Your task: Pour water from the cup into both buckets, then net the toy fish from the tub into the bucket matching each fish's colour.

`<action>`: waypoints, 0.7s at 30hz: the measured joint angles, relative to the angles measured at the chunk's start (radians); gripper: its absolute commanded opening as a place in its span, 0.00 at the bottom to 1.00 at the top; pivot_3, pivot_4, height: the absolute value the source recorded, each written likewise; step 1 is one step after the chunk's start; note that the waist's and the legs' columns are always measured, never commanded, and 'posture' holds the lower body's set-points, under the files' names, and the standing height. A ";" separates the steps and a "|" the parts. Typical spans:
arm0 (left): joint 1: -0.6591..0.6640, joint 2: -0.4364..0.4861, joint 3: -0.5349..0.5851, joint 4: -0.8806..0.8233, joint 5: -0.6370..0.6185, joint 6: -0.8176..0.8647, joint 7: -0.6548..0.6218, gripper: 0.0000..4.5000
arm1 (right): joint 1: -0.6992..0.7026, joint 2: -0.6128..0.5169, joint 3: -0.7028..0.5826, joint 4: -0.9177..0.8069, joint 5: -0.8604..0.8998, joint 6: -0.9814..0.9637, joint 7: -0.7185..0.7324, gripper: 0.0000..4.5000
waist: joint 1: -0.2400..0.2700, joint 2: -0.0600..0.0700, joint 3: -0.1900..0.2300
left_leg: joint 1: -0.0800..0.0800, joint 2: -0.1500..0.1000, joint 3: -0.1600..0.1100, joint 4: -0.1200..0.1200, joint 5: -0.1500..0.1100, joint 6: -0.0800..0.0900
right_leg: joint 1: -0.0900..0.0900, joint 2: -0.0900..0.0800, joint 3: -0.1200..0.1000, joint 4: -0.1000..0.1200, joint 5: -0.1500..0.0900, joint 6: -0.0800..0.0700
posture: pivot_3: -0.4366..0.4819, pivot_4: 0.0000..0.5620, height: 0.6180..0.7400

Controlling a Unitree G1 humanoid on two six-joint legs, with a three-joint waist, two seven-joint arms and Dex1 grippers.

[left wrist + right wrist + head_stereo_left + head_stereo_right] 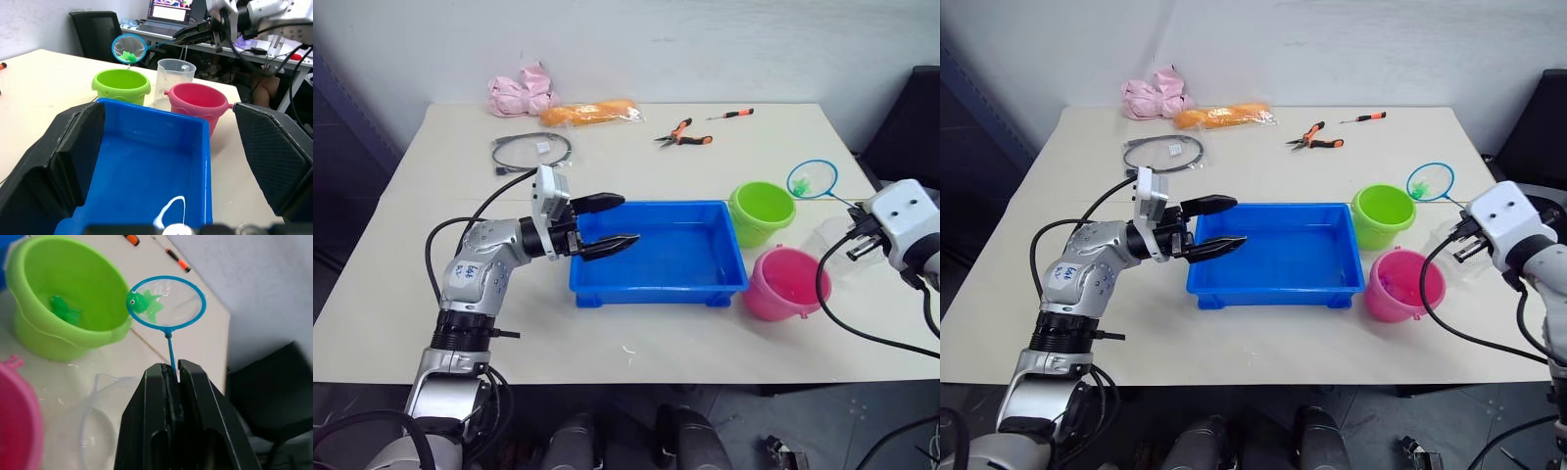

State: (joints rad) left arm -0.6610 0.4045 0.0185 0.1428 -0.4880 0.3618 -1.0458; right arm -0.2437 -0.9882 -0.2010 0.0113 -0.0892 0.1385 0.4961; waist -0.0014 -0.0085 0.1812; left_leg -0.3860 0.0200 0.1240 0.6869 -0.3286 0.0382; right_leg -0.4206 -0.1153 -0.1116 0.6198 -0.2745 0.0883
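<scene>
Right wrist view shows the right hand (171, 377) clamped on the thin handle of the net (166, 302), whose long axis runs straight out from the fingers to a blue hoop carrying one green toy fish (142, 302), held just beside the rim of the lime green bucket (63, 333) near the table's right edge. That bucket is the colour match, I'd judge, so the hoop needs only a short swing over its mouth. The left hand (607, 224) hangs wide apart and empty over the left end of the blue tub (656, 284), well apart from the net.
</scene>
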 measured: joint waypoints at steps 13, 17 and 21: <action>0.005 -0.012 0.001 0.011 0.002 -0.031 0.007 0.99 | 0.031 -0.102 0.120 0.107 -0.429 -0.407 -0.230 0.00 | 0.001 0.000 0.000 | 0.000 0.001 0.000 0.000 0.001 -0.002 | 0.000 0.001 0.001 0.000 0.000 0.000 | 0.48 0.27 1.00; 0.006 -0.012 0.001 0.027 0.004 -0.053 0.005 0.99 | 0.046 -0.097 0.117 0.116 -0.430 -0.433 -0.241 0.00 | 0.001 0.000 0.000 | 0.000 0.001 0.000 0.000 0.001 -0.002 | 0.000 0.001 0.001 0.000 0.000 0.000 | 0.48 0.27 1.00; 0.006 -0.010 0.011 0.031 0.001 -0.111 -0.037 0.99 | 0.046 0.016 0.032 0.077 -0.125 -0.403 -0.117 0.00 | 0.001 0.000 0.000 | 0.000 0.002 -0.001 0.000 0.002 -0.002 | 0.000 0.003 0.001 0.000 0.000 0.000 | 0.48 0.27 1.00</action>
State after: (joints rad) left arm -0.6555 0.3946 0.0290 0.1740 -0.4870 0.2510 -1.0829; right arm -0.1978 -0.9718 -0.1690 0.0883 -0.2139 -0.2649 0.3793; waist -0.0009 -0.0085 0.1813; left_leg -0.3858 0.0217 0.1231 0.6867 -0.3270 0.0357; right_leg -0.4202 -0.1126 -0.1103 0.6195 -0.2746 0.0882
